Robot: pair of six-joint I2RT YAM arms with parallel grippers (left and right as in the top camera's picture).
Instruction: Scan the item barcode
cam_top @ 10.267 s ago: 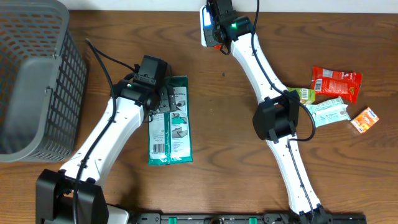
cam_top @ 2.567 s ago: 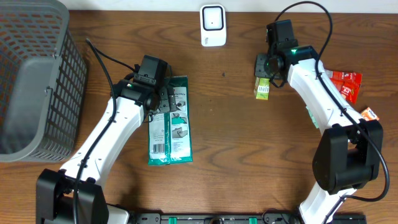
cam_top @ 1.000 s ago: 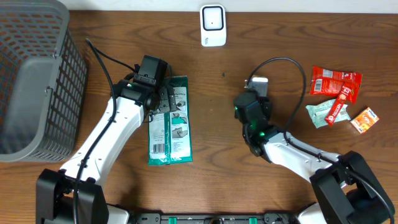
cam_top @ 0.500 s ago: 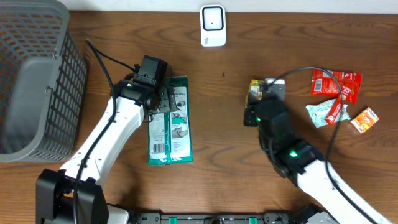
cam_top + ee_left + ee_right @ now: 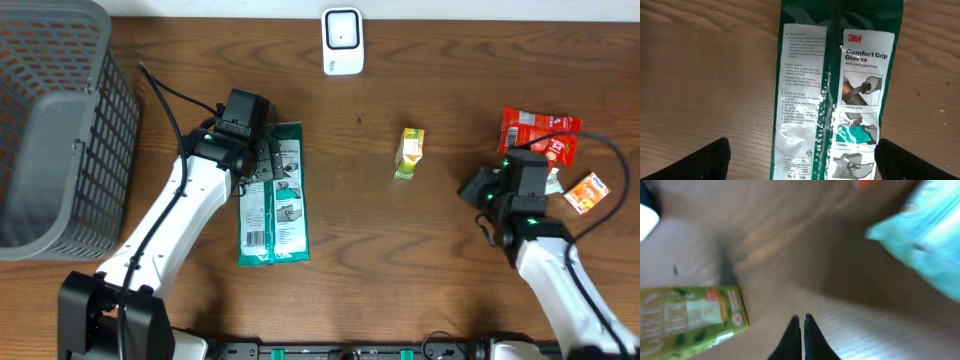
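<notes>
Carton (image 5: pixel 409 153) lies loose on the worktop (image 5: pixel 360 250), right of centre, nearer the far edge by the scanner (image 5: pixel 342 40); only the right wrist view shows the right hand (image 5: pixel 801 330) pressed together, empty; left hand (image 5: pixel 801 147) spread apart over the glove packet (image 5: pixel 830 75)

From where I stand, nearly everything in sight is the desk (image 5: pixel 360 230), a broad top of dark reddish-brown wood with the grain running from side to side. Close up, the boards look paler, streaked with fine lines and a few darker bands. Along the far edge runs a narrow pale strip (image 5: pixel 220 6); whether it is wall or floor I cannot tell. The light is even and soft, leaving only faint, short shadows and a mild sheen on the wood.
</notes>
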